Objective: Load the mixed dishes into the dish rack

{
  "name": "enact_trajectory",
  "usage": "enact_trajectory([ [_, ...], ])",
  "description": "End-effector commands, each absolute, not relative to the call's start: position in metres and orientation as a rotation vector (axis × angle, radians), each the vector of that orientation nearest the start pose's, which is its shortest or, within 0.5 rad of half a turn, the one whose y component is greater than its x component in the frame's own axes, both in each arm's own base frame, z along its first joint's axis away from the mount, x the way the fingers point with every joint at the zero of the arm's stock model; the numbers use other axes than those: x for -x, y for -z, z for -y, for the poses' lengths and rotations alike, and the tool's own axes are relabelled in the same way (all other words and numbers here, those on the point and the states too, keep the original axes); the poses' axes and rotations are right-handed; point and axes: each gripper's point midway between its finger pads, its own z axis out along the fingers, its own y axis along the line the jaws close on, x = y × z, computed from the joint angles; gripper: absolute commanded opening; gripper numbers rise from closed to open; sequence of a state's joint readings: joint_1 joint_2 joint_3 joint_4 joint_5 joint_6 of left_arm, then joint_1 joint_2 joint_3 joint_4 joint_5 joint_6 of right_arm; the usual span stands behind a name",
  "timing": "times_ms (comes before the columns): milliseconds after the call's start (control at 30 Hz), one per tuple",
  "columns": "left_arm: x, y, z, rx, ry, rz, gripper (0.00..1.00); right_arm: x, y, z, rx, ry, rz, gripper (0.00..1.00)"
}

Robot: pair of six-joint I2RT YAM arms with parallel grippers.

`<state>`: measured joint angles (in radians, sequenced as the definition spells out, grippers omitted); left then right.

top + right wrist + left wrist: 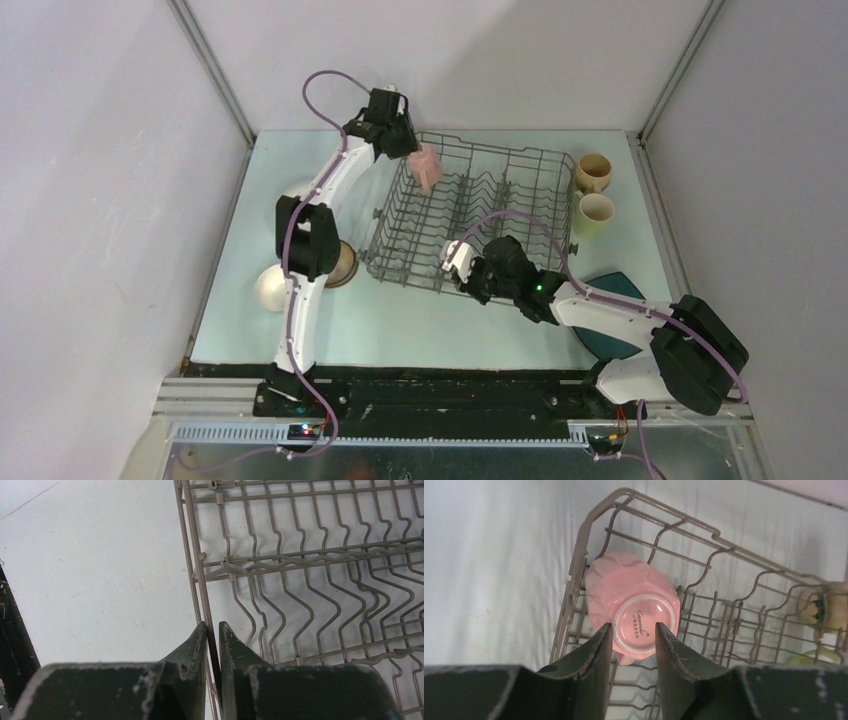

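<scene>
My L end effector (633, 628) grips pink mug (624, 582) by foot only, could slip; R end effector (212, 628) pinches dish rack (194, 565) rim.

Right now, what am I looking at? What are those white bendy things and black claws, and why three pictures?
Those are two robot arms loading dishes. One camera looks down from above; the other two ride on the wrists, showing their black fingers. The left gripper is just over a pink mug in a corner of the dish rack, a big wire basket. The right gripper pinches the rack's near rim. On the table wait a tan mug, a light-green mug, a brown bowl, a white bowl and a dark teal plate.
</scene>
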<state>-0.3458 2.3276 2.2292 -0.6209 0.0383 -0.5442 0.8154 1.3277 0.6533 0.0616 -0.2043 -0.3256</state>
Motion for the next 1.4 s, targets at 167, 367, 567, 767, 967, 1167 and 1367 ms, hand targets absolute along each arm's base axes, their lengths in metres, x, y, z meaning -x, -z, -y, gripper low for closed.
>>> enact_trajectory([
  [167,-0.584,-0.144,0.271,0.246,0.732,-2.268,0.38,-0.248,-0.091,-0.276,1.237,-0.454,-1.827,0.00],
  [367,-0.568,-0.175,0.260,0.245,0.723,-2.201,0.53,-0.257,-0.097,-0.271,1.183,-0.422,-1.833,0.06],
  [567,-0.549,-0.218,0.228,0.190,0.544,-2.165,0.79,-0.261,-0.104,-0.270,1.144,-0.436,-1.826,0.07],
  [767,-0.515,-0.236,0.206,0.117,0.470,-2.171,0.89,-0.274,-0.096,-0.277,1.180,-0.464,-1.858,0.07],
  [967,-0.479,-0.202,0.168,0.125,0.310,-2.259,0.94,-0.284,-0.097,-0.289,1.242,-0.463,-1.826,0.08],
  [1167,-0.473,-0.159,0.158,0.079,0.248,-2.361,0.95,-0.286,-0.106,-0.289,1.248,-0.448,-1.813,0.12],
  [1367,-0.472,-0.120,0.166,0.013,0.261,-2.474,0.90,-0.287,-0.108,-0.285,1.234,-0.434,-1.824,0.12],
])
